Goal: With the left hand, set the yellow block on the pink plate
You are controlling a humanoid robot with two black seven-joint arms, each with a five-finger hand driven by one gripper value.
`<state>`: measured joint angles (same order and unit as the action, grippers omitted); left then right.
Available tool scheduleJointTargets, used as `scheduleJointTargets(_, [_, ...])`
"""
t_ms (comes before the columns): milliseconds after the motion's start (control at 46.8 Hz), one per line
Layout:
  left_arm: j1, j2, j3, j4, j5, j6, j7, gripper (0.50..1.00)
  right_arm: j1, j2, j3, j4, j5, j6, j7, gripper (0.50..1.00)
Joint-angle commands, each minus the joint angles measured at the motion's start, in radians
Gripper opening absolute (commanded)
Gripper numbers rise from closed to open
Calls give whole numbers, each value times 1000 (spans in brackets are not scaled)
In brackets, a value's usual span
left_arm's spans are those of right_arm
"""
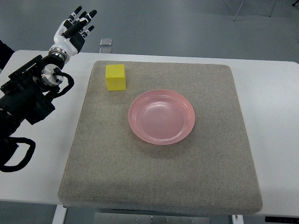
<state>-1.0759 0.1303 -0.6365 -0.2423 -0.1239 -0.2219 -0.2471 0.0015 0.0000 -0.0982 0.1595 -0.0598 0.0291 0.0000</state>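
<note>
A yellow block point(115, 77) sits on the grey mat point(159, 177) near its far left corner. To its right, in the middle of the mat, lies an empty pink plate point(161, 116). My left hand point(74, 25) hovers beyond the table's far left edge, up and to the left of the block, with its fingers spread and holding nothing. Its black arm comes in from the left edge. The right arm does not show.
The mat lies on a white table point(271, 93). A small clear object point(106, 42) lies on the floor beyond the table's far edge. Black cables point(18, 154) loop at the left edge.
</note>
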Motion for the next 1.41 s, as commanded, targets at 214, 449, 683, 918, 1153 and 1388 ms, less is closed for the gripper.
scheduleJointTargets(214, [-9, 0, 1, 0, 9, -4, -20, 996, 0, 0, 0, 0, 0, 0, 0, 924])
scheduleJointTargets(449, [-7, -3, 0, -9, 1, -7, -20, 996, 0, 0, 0, 0, 0, 0, 0, 924])
scheduleJointTargets(683, [-6, -3, 15, -22, 13, 10, -14, 988, 0, 0, 0, 0, 0, 0, 0, 924])
scheduleJointTargets(918, [-3, 2, 34, -64, 15, 62, 5, 984, 0, 0, 0, 0, 0, 0, 0, 924])
scheduleJointTargets(1153, [-10, 26, 34, -66, 15, 41, 5, 986, 0, 0, 0, 0, 0, 0, 0, 924])
scheduleJointTargets(1388, [-16, 43, 55, -66, 33, 35, 6, 986, 0, 0, 0, 0, 0, 0, 0, 924])
